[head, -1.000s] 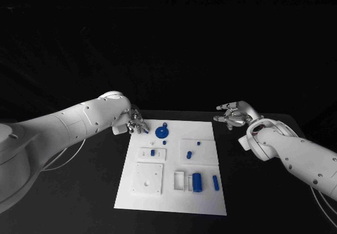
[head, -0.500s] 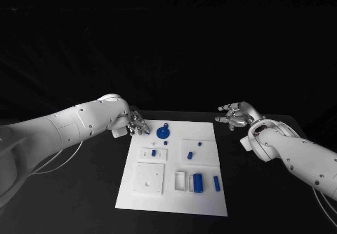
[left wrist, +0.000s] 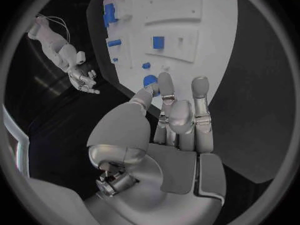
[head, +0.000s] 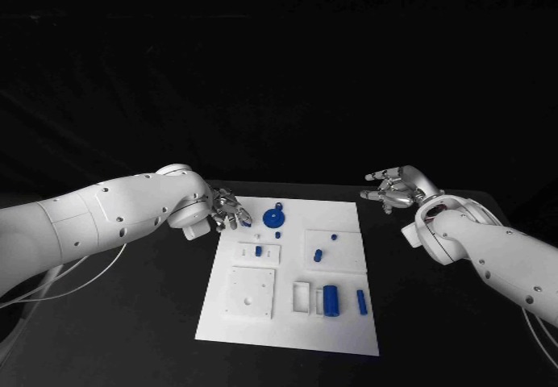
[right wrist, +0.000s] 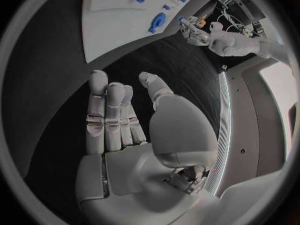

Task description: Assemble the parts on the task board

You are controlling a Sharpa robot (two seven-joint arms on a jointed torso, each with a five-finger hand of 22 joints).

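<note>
The white task board (head: pixel 262 322) lies in the middle of the black table. On its far part sits a round blue disc (head: pixel 274 216), with small blue pieces (head: pixel 314 256) behind the middle and a blue cylinder (head: pixel 329 299) nearer me. My left hand (head: pixel 229 211) hovers at the board's far left corner, just left of the disc, fingers closed on a small blue piece. The left wrist view shows that hand (left wrist: pixel 178 115) with its fingertips near the disc (left wrist: pixel 150 81). My right hand (head: pixel 389 189) hangs off the board's far right corner, open and empty, as the right wrist view also shows (right wrist: pixel 119 115).
Several square white blocks (head: pixel 249 295) are set into the board's left and middle. Bare black table (head: pixel 442 322) runs along both sides of the board. The right wrist view shows the board (right wrist: pixel 119 15) and my left hand (right wrist: pixel 192 32) beyond it.
My left hand has risen a little and is still by the board's far left corner. The right hand has barely moved. The other parts lie as before.
</note>
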